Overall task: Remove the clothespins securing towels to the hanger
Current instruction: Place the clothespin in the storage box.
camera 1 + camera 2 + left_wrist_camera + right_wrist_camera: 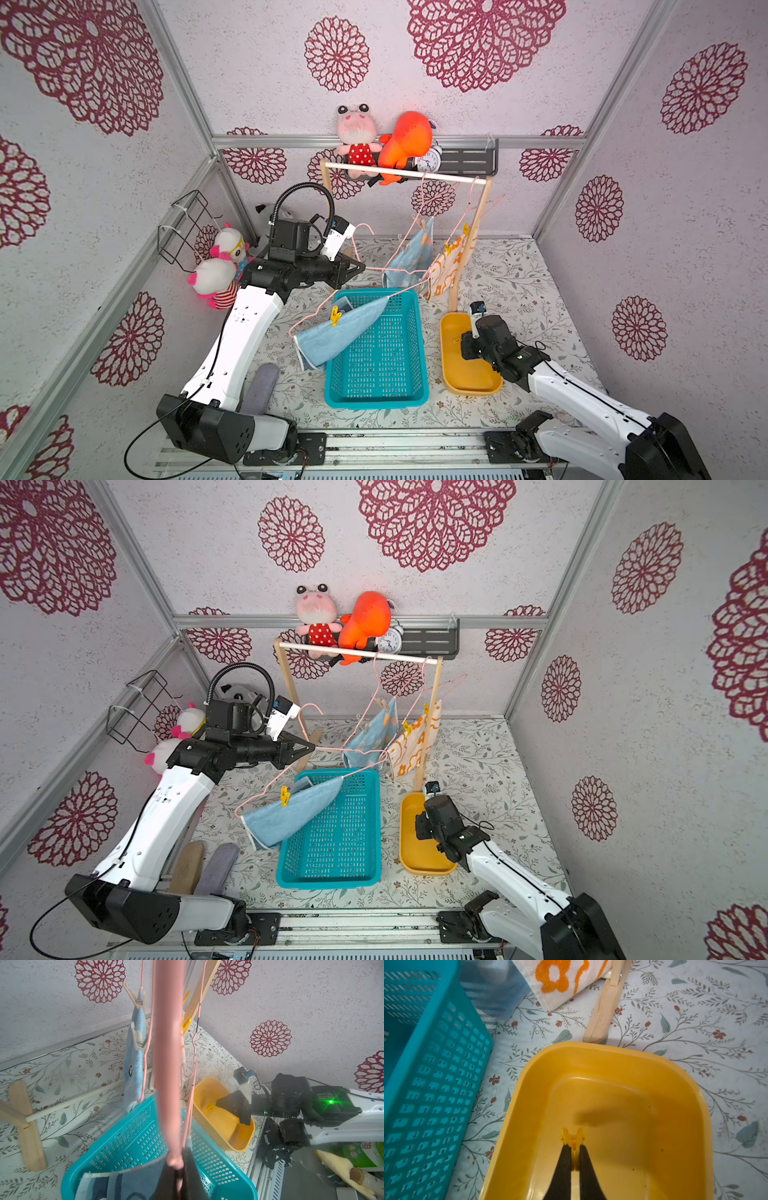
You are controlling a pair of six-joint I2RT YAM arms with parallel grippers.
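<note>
My left gripper (360, 268) (178, 1167) is shut on a pink wire hanger (316, 309), holding it tilted over the teal basket. A light blue towel (332, 338) hangs from this hanger, pinned by a yellow clothespin (336, 316). On the wooden rack, a second light blue towel (411, 257) carries beige clothespins (136, 1001), and a white and orange towel (446, 266) carries yellow ones (465, 230). Low inside the yellow tray (654, 1059), my right gripper (573, 1147) pinches another yellow clothespin (572, 1137), its fingers touching both sides.
The teal basket (376, 399) stands at the middle front, with the yellow tray (453, 376) to its right. The rack's wooden post (484, 216) rises behind the tray. Plush toys (220, 270) sit at the left wall and a slipper (262, 386) lies by my left arm.
</note>
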